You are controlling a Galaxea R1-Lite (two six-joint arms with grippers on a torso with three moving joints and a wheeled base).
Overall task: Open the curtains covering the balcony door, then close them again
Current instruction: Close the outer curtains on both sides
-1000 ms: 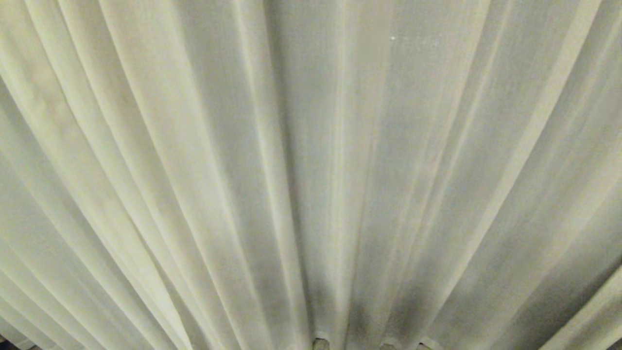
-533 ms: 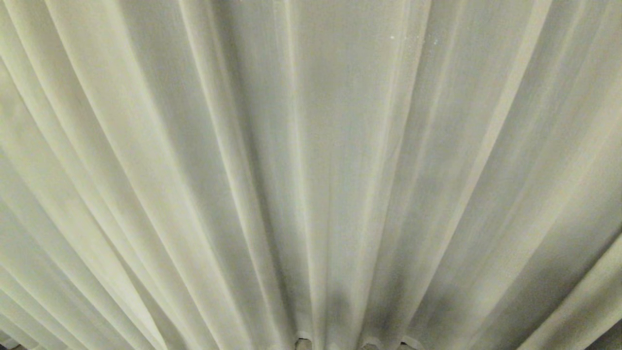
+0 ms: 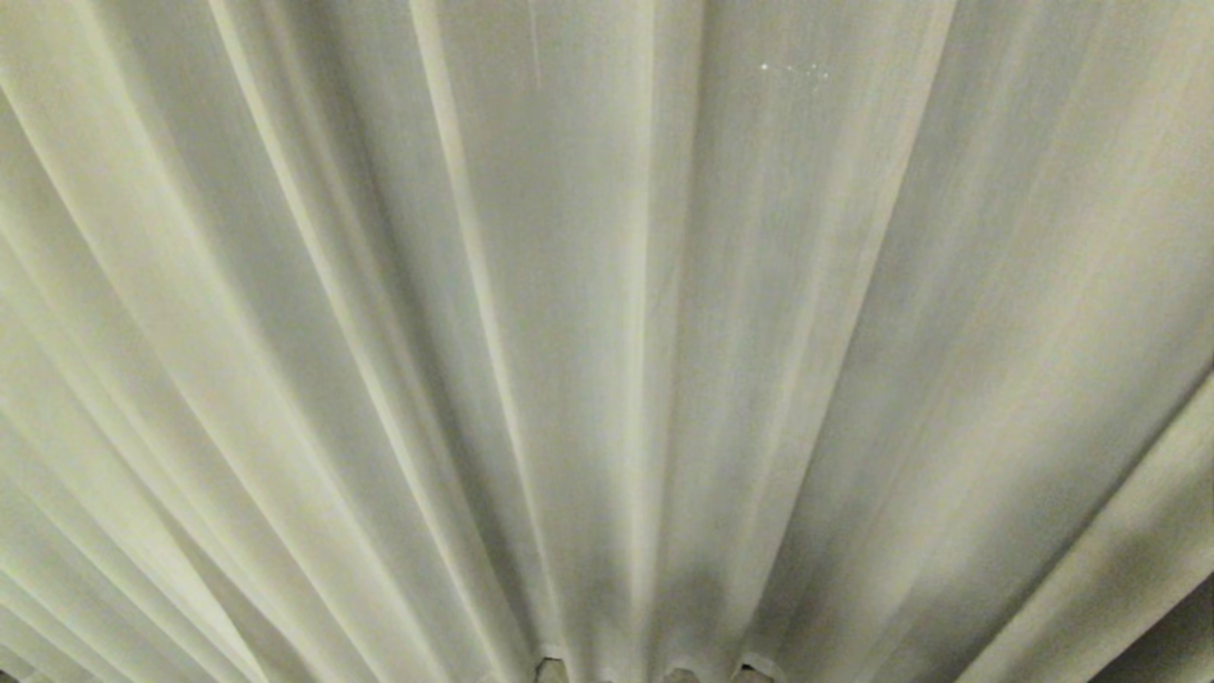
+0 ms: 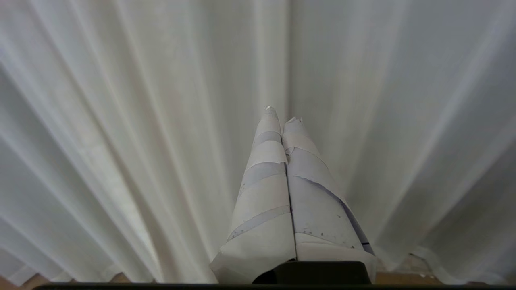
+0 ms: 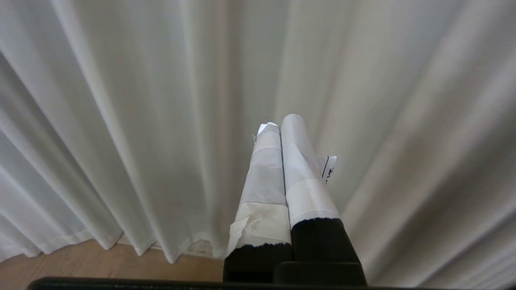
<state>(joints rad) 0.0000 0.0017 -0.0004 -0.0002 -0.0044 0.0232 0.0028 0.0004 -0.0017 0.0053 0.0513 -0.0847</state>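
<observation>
Curtains (image 3: 607, 341) drawn fully shut, filling the head view edge to edge in soft vertical pleats, hems just clearing the floor at the near bottom. No door visible anywhere; presumably hidden behind the cloth. A straight hemmed edge near the middle (image 3: 654, 285), possibly the seam where the two panels meet, though hard to be sure among so many folds.

Judged as the very start: opening not yet begun, nothing gripped, fabric hanging undisturbed. Next move likely calls for finding that middle edge, spreading the fingers, pinching a fold and drawing it sideways; a firm bite on thick gathered cloth needed, or a slip is probable.

Left gripper (image 4: 280, 114) pressed closed, tape-wrapped fingers together, empty, pointing at the curtain near a dark vertical fold line, apart from the cloth as far as can be told. Right gripper (image 5: 278, 121) likewise closed on nothing, a loose paper tag (image 5: 328, 167) beside one finger.

Neither arm present in the head view. Wood floor (image 5: 80, 266) plain only from the right wrist, a sliver from the left (image 4: 121, 278); curtain hems wavy there.
</observation>
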